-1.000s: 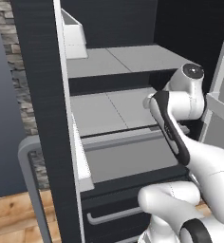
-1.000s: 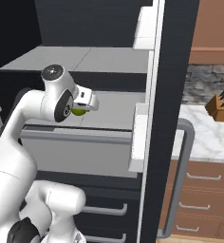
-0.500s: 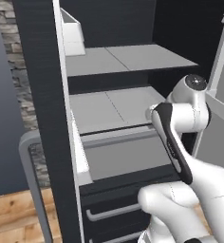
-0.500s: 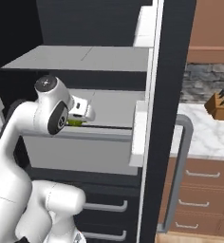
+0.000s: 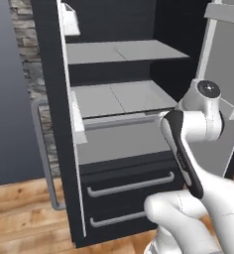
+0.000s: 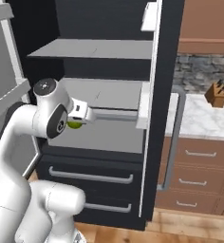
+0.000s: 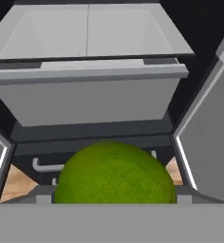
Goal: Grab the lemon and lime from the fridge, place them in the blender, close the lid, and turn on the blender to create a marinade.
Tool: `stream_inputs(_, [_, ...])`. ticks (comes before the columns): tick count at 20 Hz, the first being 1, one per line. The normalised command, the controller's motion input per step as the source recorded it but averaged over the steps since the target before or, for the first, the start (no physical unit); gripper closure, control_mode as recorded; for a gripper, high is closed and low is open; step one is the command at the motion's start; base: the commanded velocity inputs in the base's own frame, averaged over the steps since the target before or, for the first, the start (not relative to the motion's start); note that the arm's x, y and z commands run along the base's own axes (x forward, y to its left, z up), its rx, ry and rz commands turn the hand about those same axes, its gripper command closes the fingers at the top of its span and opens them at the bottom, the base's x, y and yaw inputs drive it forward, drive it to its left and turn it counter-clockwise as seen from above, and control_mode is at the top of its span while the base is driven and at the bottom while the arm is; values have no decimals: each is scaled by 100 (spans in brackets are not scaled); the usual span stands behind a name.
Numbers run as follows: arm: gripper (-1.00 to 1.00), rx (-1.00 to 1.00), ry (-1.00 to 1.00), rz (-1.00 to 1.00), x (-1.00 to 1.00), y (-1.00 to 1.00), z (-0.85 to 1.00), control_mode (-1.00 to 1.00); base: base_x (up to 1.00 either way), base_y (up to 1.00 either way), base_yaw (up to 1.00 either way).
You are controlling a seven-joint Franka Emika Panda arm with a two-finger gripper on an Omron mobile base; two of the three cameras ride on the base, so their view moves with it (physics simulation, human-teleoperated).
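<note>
The lime (image 7: 115,173), small, round, firm and probably slippery, is gripped across its middle by the hand (image 6: 78,118), just outside the open fridge (image 6: 104,99), before its drawer (image 7: 85,97).

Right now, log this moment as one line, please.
phase: carrying | hand: shut on lime | location: in front of open fridge | drawer: shut

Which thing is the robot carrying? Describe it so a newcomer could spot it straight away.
Start at the open fridge with its pale grey shelves. In front of its drawer hangs the white arm's hand, with the gripper at its tip. Between the jaws sits the lime, a small bright green ball and the one green thing among the greys and blacks around it.
</note>
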Motion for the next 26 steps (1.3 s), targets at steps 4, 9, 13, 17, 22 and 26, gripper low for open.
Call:
stream_inputs(4, [100, 0, 0, 0, 0, 0, 0, 100, -17, 39, 35])
stream_inputs(9, [100, 0, 0, 0, 0, 0, 0, 100, 0, 20, 58])
stream_inputs(13, [100, 0, 0, 0, 0, 0, 0, 100, -9, 0, 67])
stream_inputs(17, [100, 0, 0, 0, 0, 0, 0, 100, -21, 0, 69])
stream_inputs(22, [100, 0, 0, 0, 0, 0, 0, 100, -17, 12, 70])
stream_inputs(26, [100, 0, 0, 0, 0, 0, 0, 100, -3, 29, 70])
